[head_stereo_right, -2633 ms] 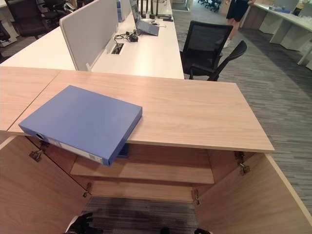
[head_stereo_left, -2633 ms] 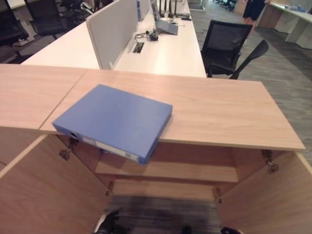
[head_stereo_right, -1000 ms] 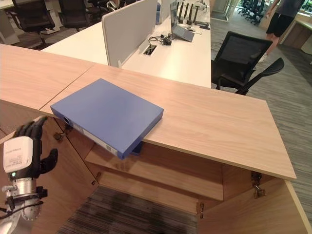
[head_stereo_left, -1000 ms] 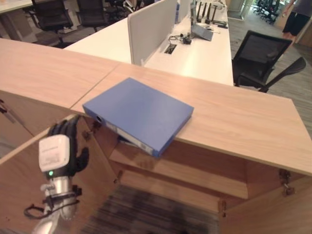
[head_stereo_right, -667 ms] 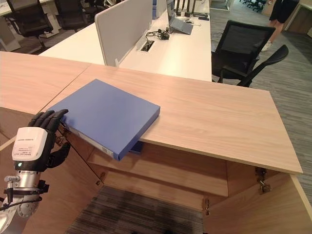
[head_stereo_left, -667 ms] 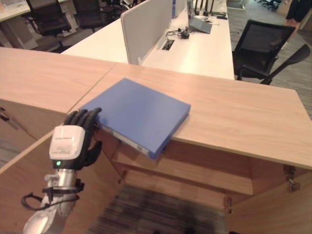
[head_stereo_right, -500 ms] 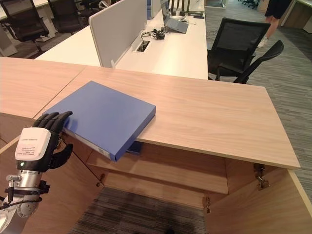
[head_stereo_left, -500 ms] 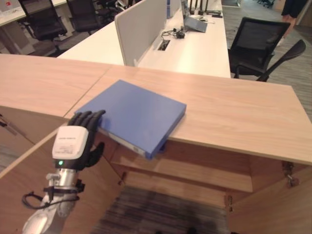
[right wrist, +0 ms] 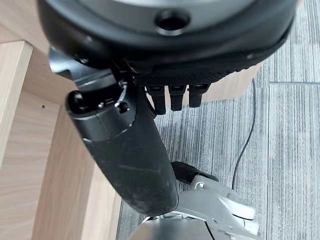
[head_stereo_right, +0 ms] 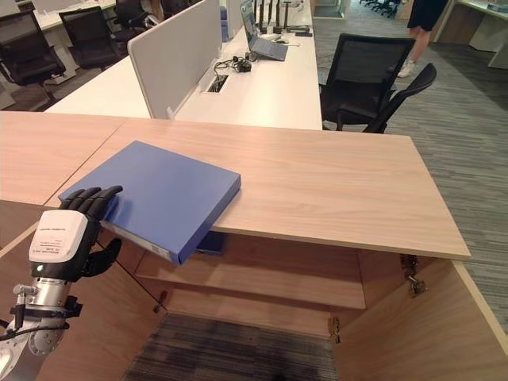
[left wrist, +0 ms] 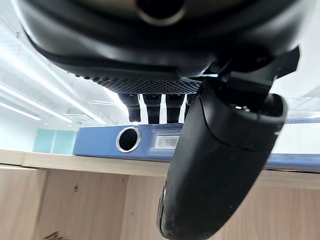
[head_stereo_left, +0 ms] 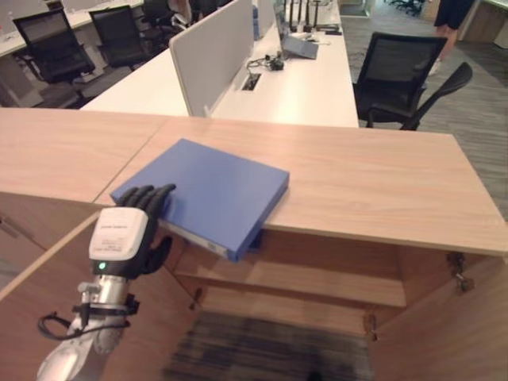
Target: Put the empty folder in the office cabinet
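Note:
A blue folder (head_stereo_left: 210,186) lies flat on the wooden cabinet top (head_stereo_left: 373,182), its spine end jutting past the front edge above the open cabinet. My left hand (head_stereo_left: 119,238) is at the folder's near left corner. Its straight fingers (head_stereo_left: 151,196) lie over the top cover and its thumb (head_stereo_left: 162,248) sits below the spine. In the left wrist view the spine (left wrist: 100,142) with its round hole faces the hand, fingers reaching above it. My right hand (right wrist: 130,150) hangs relaxed over grey carpet beside a cabinet door.
Both cabinet doors stand open, left door (head_stereo_left: 40,317) and right door (head_stereo_left: 452,333), with an inner shelf (head_stereo_left: 317,286) between. A small blue thing (head_stereo_right: 210,242) sits under the folder's overhang. Behind are a white desk with a divider (head_stereo_left: 214,48), a black chair (head_stereo_left: 397,71) and a person (head_stereo_right: 421,16).
My left hand came up from beside the left door to the folder's near left corner and laid its fingers on the cover. The camera has shifted; the folder stays put.

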Available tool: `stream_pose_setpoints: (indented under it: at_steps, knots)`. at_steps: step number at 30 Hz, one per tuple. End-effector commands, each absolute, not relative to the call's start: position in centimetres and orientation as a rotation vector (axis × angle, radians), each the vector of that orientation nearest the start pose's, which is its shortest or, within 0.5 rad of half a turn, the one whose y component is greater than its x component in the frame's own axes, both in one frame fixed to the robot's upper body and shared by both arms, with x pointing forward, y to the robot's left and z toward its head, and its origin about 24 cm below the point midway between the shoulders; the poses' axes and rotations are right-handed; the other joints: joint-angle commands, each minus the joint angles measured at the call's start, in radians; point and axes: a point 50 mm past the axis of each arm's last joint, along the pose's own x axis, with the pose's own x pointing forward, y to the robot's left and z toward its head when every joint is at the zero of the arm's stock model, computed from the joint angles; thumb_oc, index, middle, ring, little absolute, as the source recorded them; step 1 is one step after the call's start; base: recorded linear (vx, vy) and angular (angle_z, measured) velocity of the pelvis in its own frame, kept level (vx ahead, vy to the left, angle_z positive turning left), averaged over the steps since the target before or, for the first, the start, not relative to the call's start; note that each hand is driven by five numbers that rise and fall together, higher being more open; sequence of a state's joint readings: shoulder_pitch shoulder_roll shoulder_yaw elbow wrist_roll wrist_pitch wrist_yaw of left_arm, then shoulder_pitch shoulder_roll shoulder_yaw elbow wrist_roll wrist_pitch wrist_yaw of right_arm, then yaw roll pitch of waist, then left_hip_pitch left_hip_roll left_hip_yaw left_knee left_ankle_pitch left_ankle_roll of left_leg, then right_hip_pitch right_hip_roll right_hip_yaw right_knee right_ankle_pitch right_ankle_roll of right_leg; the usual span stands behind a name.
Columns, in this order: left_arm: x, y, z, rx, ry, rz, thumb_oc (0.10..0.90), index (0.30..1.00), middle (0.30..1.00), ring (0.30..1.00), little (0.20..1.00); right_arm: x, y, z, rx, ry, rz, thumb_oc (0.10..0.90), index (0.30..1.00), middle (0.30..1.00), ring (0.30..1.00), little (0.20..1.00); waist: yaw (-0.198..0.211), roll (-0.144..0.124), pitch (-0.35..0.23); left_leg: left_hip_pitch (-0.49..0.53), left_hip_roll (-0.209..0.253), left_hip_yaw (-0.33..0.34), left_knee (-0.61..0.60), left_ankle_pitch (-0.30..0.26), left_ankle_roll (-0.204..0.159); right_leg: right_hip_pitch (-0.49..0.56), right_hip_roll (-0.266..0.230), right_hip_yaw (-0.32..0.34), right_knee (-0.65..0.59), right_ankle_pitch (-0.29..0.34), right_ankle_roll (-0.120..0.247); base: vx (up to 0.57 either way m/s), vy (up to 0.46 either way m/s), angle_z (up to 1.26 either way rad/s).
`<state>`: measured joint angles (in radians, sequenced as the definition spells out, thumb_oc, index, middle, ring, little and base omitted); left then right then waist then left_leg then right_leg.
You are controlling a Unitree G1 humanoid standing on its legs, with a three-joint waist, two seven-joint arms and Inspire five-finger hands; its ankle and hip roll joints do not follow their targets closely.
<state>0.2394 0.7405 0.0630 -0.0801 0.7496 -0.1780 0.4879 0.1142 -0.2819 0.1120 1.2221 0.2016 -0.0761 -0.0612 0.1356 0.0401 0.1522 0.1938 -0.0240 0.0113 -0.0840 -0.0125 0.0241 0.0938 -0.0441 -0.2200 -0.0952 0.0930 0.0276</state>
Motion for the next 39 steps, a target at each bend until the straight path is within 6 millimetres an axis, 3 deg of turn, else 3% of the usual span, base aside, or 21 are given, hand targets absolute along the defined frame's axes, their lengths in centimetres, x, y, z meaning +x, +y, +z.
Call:
stream_pose_setpoints:
  at_steps: [1,39]
  knots:
    - [22.8,26.8,14.5,1.416,-0.596,0.282,0.800,0.900,0.900,0.900,0.900,6.8,-26.2,-15.6,-0.146,1.181,-0.299,0.800,0.900,0.900,0.900,0.900,-0.013,-0.015,-0.003,-0.046,0.045,-0.020,-0.003,-0.035,-0.092,0.134,-0.019,0.039,0.014,-0.160,0.093,-0.01,-0.007,-0.09]
    - [23.1,24.9,12.7,1.383,-0.553,0.127,0.800,0.900,0.900,0.900,0.900,5.7,-26.2,-15.9,-0.003,1.203,-0.433,0.800,0.900,0.900,0.900,0.900,-0.055,0.005,0.009,-0.049,0.051,0.004,-0.003,-0.040,-0.094,0.117,-0.019,0.058,0.012,-0.157,0.093,0.00,0.000,-0.02]
